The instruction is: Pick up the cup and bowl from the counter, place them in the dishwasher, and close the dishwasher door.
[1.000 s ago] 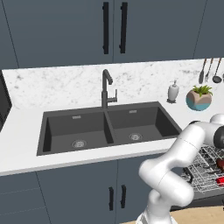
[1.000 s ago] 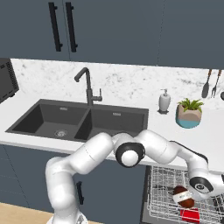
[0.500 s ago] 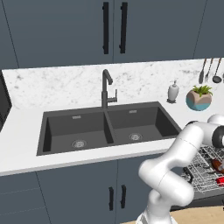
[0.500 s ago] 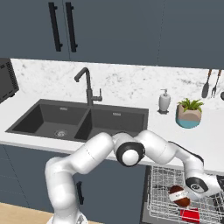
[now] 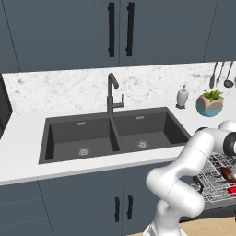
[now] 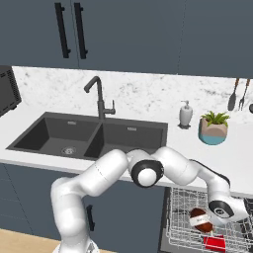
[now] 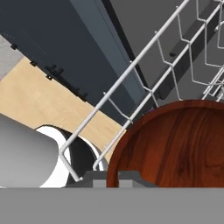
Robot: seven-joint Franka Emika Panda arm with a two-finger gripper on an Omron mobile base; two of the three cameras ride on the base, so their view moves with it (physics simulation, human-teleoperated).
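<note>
The worktop [image 6: 29,133] is a long white slab, and a dark grey double sink [image 6: 89,136] with two square basins is set into it. One black curved faucet [image 6: 99,96] stands behind the sink. At about 3 o'clock from the faucet, in the right base view, there is one small white soap bottle [image 6: 186,113], and next to it one plant [image 6: 213,127] in a round pot that is pale on top and teal at the bottom. Three dark utensils [image 5: 221,73] hang on the speckled wall in the left base view.

The dishwasher [image 6: 170,212] is open under the worktop, at about 5 o'clock from the sink, and its grey wire rack [image 6: 183,232] is pulled out. In the rack lies one round bowl [image 7: 175,144] of reddish-brown wood with visible grain; in the hand view its smooth surface is touching the thin wire bars. One red cup [image 6: 213,243] lies in the rack just beside the bowl, at its 5 o'clock.

The end effector [image 6: 205,221] is low over the rack, and its fingers are closed tightly on the rim of the bowl.

Two black bar handles show on the blue-grey upper cupboards [image 5: 69,32]. No writing can be read.
</note>
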